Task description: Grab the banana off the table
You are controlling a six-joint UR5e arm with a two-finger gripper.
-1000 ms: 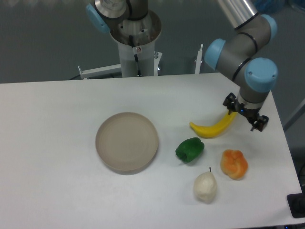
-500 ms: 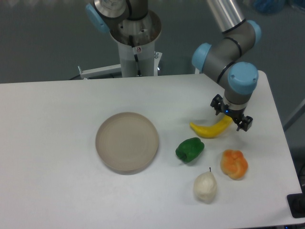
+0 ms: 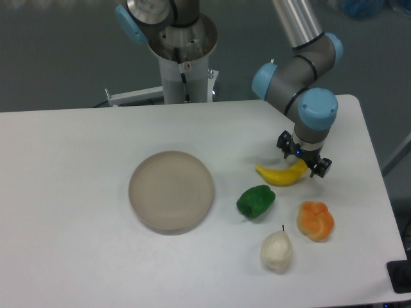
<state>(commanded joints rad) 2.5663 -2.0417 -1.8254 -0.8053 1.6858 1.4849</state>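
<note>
- so far, the banana [image 3: 282, 174] lies on the table [image 3: 77, 167], not yet lifted.
- the pincer [image 3: 302, 156] hangs spread open right over its right end.
- left: lower, close, lift.

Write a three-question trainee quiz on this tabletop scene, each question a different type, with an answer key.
1. True or false: the banana lies on the round plate.
2. Multiple choice: which item lies nearest the camera? A) green pepper B) whitish pear-like fruit C) orange lumpy fruit
3. Fill in: the gripper is over the banana's ____ end, as seen in the image.

Key
1. False; it lies on the white table, right of the plate.
2. B
3. right
</note>
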